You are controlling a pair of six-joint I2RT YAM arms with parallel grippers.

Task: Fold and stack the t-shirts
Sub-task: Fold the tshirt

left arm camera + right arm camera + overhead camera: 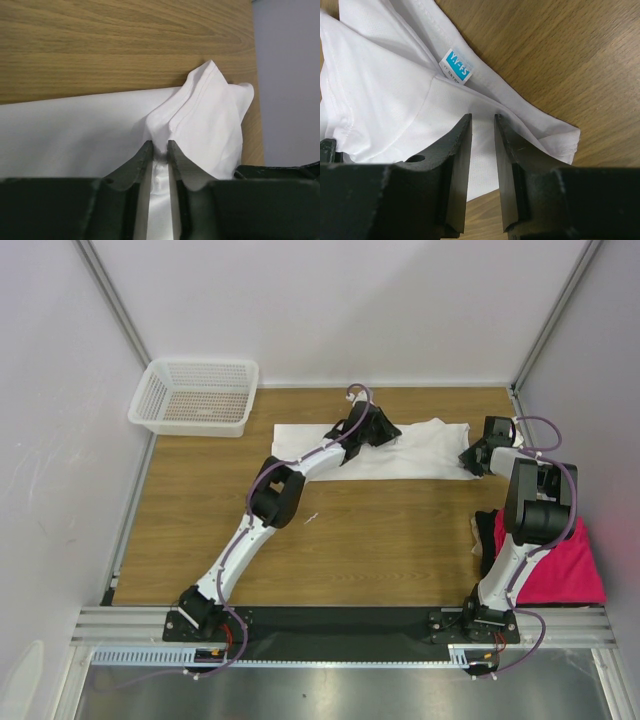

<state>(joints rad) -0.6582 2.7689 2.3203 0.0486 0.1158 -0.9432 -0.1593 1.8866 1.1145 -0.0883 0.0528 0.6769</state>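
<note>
Left pincer (160,145) is clamped on white shirt (75,130); right pincer (483,119) is narrowed, grip unclear. Looks mid-fold, so the edge probably needs to be lifted across next.

Bright even light, soft shadows, sharp focus

Centre of table (380,550): bare wood between the two arms, open to passage.
Far-left corner: white mesh basket (195,397) stands in the way.
Far edge, centre to right: white t-shirt (410,458) lies flat, a low obstacle.
Near-left to far centre: left arm (270,495) bars crossing.
Right edge: right arm (535,505) stands upright.
Near-right corner: pink t-shirt (565,570) and black t-shirt (487,535).
Left, far and right sides: walls (60,440).
</note>
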